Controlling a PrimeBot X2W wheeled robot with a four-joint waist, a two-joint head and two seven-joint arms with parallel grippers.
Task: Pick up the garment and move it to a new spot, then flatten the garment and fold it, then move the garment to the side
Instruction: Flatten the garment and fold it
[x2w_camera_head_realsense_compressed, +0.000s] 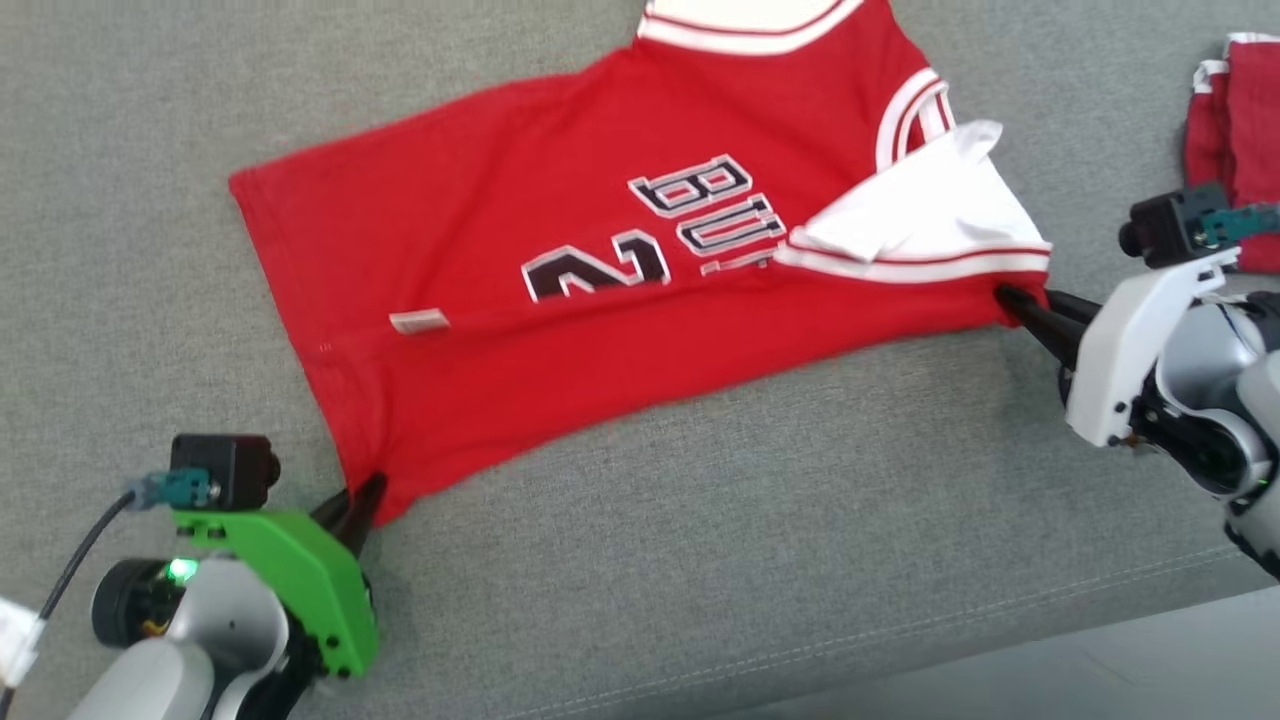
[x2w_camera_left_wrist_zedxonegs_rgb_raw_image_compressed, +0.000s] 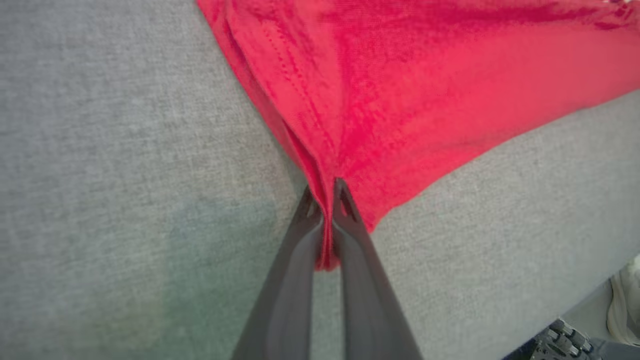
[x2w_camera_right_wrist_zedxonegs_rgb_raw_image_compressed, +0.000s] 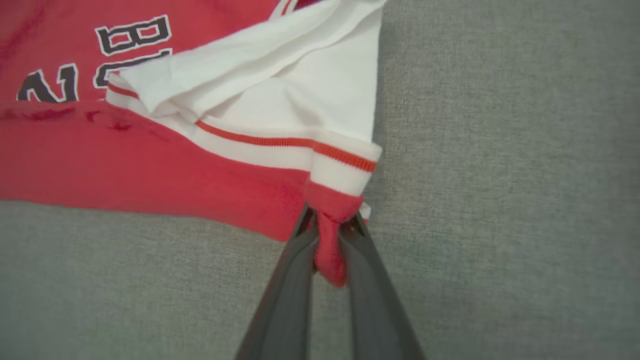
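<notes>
While pinched, jersey (x2w_camera_head_realsense_compressed: 560, 200) runs left-right (hem left).

Red jersey (x2w_camera_head_realsense_compressed: 560, 230) lies spread on grey cushion (x2w_camera_head_realsense_compressed: 700, 520), lettering face-up. L gripper (x2w_camera_head_realsense_compressed: 362, 500), lower left, pinches the near hem corner. R gripper (x2w_camera_head_realsense_compressed: 1010, 300), at right, pinches the corner below white trim. 2nd red cloth (x2w_camera_head_realsense_compressed: 1235, 110) top right, apart.

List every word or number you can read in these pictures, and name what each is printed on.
"BU": chest lettering on the red jersey; the rest hidden under its white flap.
"2": number on the jersey, cut by a fold.
Too small to read: white tag near the hem.
</notes>
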